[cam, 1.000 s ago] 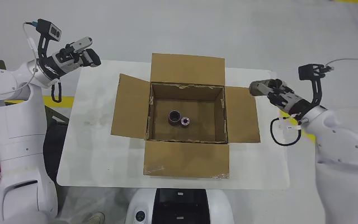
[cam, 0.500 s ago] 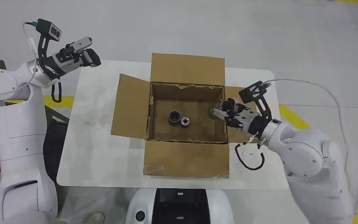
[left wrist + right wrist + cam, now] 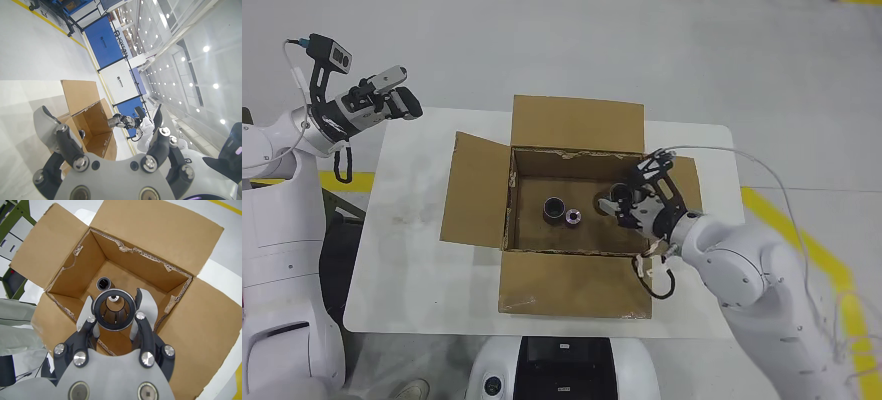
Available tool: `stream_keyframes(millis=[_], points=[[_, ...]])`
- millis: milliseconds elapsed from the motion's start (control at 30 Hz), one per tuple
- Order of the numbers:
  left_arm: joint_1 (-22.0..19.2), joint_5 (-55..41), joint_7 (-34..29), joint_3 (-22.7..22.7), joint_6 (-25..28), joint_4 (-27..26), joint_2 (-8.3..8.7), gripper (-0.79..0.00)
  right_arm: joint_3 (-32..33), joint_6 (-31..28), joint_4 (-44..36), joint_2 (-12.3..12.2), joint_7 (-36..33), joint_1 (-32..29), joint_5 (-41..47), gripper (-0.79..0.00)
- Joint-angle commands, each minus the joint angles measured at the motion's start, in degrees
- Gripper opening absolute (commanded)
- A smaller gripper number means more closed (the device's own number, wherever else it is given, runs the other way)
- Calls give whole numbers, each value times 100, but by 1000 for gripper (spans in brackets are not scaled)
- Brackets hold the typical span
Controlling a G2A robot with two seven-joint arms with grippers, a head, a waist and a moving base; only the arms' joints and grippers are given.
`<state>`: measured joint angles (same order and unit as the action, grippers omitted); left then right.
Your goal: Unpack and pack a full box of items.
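Over box [image 3: 577,151], cylinder [image 3: 105,316] axis along right pincer [image 3: 114,295]

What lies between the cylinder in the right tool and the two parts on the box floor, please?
Bare box floor, in the top view; the cylinder in the right tool is apart from both parts.

Left claw [image 3: 404,98] raised aside, fingers spread; right claw [image 3: 115,306] extended forward, clamped on metal cylinder [image 3: 115,329].
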<state>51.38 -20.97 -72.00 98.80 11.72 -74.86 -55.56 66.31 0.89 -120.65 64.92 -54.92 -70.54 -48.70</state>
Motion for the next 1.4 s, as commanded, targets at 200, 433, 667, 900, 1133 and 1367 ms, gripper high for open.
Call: stream_keyframes(millis=[200, 433, 667, 900, 1133, 1367], points=[[0, 0, 0, 0, 0, 0, 0, 0, -422, 220, 437, 65, -99, 317, -405, -785], [0, 0, 0, 0, 0, 0, 0, 0, -872, 532, 1065, 187, -188, 808, -603, -785], [0, 0, 0, 0, 0, 0, 0, 0, -1321, 861, 1573, 329, -191, 1155, -788, -785], [0, 0, 0, 0, 0, 0, 0, 0, -1627, 1120, 2056, 465, -230, 1435, -897, -785], [0, 0, 0, 0, 0, 0, 0, 0, -1967, 1331, 2547, 620, -320, 1700, -1025, -785], [0, 0, 0, 0, 0, 0, 0, 0, -2241, 1437, 3009, 774, -333, 1896, -1105, -785]])
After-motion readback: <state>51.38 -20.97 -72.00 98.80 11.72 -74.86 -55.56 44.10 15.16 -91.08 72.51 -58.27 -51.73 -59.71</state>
